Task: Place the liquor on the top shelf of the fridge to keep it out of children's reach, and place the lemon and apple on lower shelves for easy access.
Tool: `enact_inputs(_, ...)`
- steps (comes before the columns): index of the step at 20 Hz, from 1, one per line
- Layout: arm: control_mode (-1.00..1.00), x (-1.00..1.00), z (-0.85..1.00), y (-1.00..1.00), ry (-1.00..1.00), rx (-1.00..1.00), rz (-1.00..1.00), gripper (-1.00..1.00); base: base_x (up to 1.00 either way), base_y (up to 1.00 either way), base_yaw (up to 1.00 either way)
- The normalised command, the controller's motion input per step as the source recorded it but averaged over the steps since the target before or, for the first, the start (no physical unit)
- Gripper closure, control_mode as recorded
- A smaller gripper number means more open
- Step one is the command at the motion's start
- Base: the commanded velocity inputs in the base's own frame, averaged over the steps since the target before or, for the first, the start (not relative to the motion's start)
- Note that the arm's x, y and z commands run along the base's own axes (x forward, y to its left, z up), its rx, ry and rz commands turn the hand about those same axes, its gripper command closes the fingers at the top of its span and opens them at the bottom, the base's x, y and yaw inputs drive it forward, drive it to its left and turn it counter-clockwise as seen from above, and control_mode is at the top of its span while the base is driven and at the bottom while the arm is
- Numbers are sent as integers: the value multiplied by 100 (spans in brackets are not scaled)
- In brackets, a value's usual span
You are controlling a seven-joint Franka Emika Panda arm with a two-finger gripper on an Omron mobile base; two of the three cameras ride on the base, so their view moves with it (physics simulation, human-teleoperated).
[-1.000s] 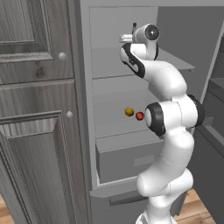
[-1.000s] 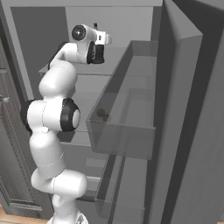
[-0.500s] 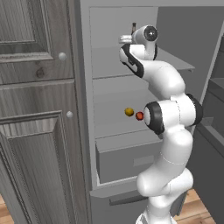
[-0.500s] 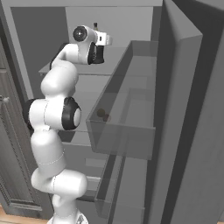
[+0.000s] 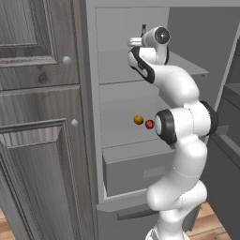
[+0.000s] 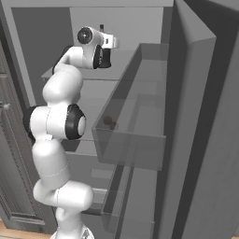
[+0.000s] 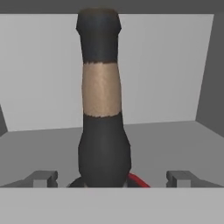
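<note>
Liquor [image 7: 102,100] stands upright on the top shelf [image 5: 187,66], high beyond children's reach. The gripper [image 7: 111,178] spreads wide around it, gripping nothing, while lemon [image 5: 138,120] and apple [image 5: 149,124] sit lower.

We're in a kitchen here, a rendered one, and the furniture says so straight away. On the left stand tall wood-grain grey cupboards [image 5: 37,117] with panelled doors and small round knobs [image 5: 67,60]. Right beside them, the fridge [image 5: 122,56] is open: dark outer body, plain light grey interior, flat grey shelves and a grey drawer box [image 5: 136,171] low down. Its door [image 6: 205,140] swings wide on the right, with see-through bins [image 6: 133,135] mounted on it. Food is inside too: a lemon [image 5: 138,120] and an apple [image 5: 149,124] sit on a lower shelf. Down at the bottom, warm wooden floor planks [image 5: 211,225].
</note>
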Motion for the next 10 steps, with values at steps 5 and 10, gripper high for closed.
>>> enact_inputs(5,-100,-31,1,2,0,-3,1,-100,0,0,0)
enact_inputs(10,-100,-43,0,0,0,-4,1,-100,0,0,0)
